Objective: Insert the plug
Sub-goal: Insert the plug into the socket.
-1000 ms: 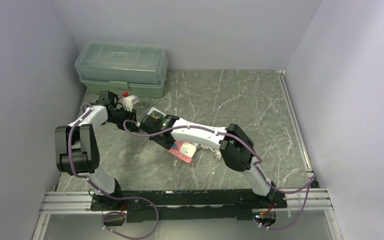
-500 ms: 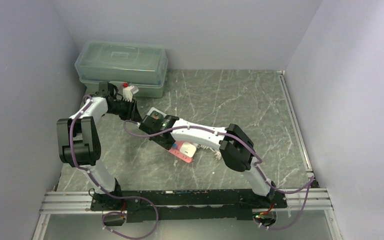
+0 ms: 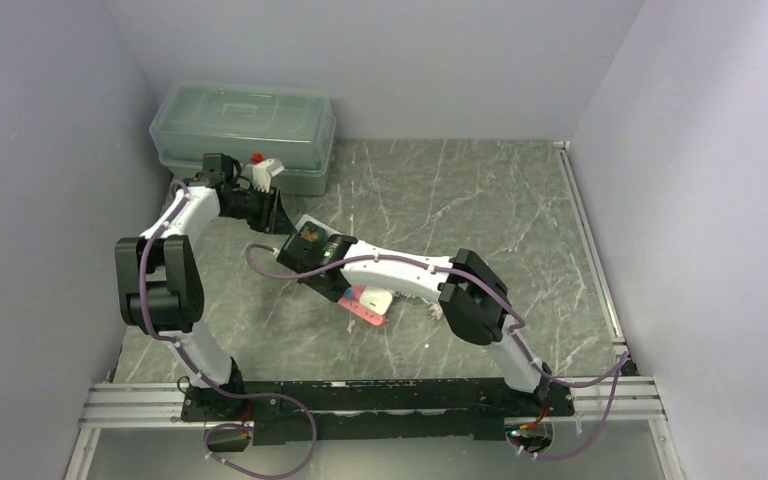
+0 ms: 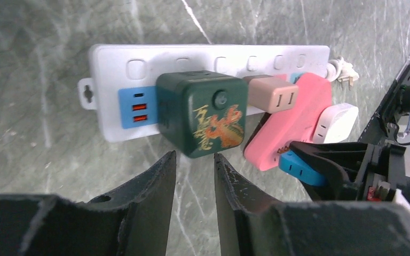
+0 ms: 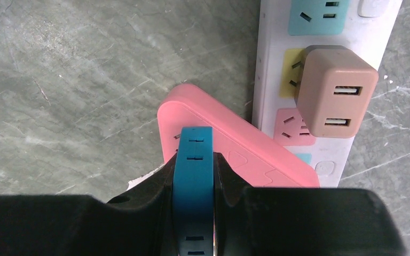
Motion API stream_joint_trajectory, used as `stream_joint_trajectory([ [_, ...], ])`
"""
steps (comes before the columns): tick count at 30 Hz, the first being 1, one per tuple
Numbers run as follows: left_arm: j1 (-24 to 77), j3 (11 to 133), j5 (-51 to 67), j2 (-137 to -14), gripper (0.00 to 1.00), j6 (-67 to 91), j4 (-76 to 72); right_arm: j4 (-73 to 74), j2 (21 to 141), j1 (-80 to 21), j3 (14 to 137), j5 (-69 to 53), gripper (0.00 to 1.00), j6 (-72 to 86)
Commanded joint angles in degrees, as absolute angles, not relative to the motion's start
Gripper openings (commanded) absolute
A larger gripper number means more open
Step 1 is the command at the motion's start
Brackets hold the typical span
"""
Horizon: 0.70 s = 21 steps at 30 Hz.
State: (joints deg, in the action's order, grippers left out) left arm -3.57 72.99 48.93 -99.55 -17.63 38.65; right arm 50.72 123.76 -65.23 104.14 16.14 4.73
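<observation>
My right gripper [image 5: 194, 158] is shut on a flat blue plug [image 5: 193, 152], which hangs just above a pink adapter [image 5: 235, 152] lying against the white power strip [image 5: 269, 64]. In the left wrist view the strip [image 4: 112, 69] carries a dark green cube plug [image 4: 203, 112], a beige USB charger [image 4: 272, 95], the pink adapter [image 4: 291, 125] and a white plug [image 4: 336, 120]; the blue plug [image 4: 301, 168] shows there in the right fingers. My left gripper [image 4: 195, 156] is open and empty, close to the strip's green-plug end. From above, the right gripper [image 3: 332, 283] covers most of the strip.
A teal lidded storage box [image 3: 243, 130] stands at the back left, right behind my left gripper [image 3: 265, 205]. The strip's cord [image 3: 422, 303] trails off to the right under the right arm. Walls close in the left, back and right sides.
My left arm has drawn back and up toward the storage box, closer to the strip's green-plug end. The right gripper has held almost still with the blue plug.
</observation>
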Motion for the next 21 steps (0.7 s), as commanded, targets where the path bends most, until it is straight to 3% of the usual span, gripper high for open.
stream_joint_trajectory([
  [1,-0.9,75.3,50.7,-100.2,0.37,-17.0,39.2,50.6,122.5,-65.7,102.7,15.6,0.0,5.9],
  [21,3.7,76.3,46.4,-102.2,0.35,-18.9,38.8,49.5,122.0,-65.4,101.7,16.6,0.0,4.1],
])
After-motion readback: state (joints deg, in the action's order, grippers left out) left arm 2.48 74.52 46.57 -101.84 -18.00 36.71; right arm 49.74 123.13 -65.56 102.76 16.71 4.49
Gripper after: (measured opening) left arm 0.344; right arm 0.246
